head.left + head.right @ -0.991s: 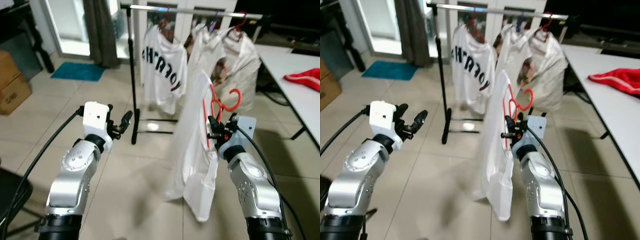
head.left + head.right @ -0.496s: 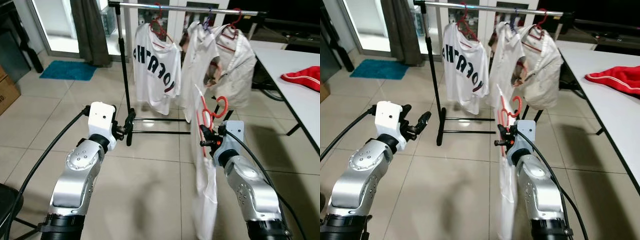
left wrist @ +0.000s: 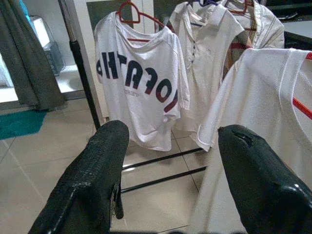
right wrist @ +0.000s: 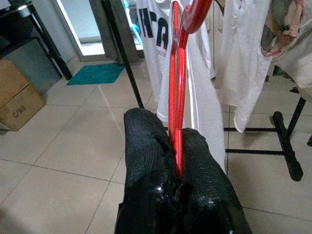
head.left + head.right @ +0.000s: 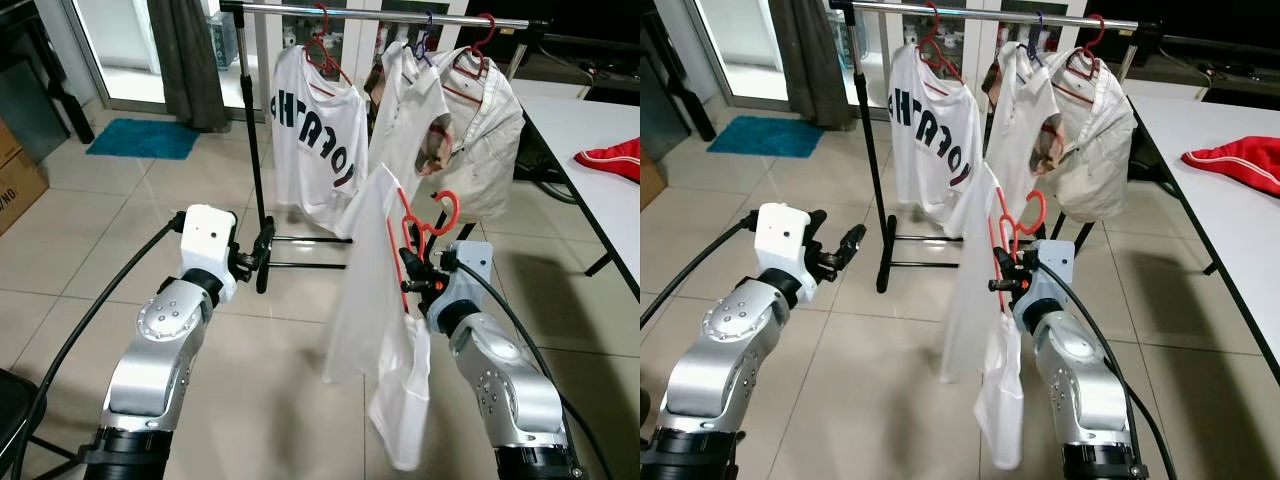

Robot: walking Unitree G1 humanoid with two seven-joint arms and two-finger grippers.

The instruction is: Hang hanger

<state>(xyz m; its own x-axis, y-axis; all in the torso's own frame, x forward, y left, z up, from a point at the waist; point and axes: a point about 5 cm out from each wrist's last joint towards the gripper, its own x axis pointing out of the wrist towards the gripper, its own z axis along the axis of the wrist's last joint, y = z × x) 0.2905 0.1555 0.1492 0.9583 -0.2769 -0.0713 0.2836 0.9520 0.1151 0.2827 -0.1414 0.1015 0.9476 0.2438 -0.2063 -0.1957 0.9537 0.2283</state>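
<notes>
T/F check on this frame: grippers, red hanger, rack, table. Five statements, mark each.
1. The right gripper is shut on the red hanger. True.
2. The left gripper holds a shirt. False: its fingers are open and hold nothing.
3. The red hanger's hook is already over the rack. False: it is in front of the rack and below the bar, not yet hung.
4. A white shirt hangs from the red hanger. True.
5. A blue garment lies on the table. False: the garment there is red.
</notes>
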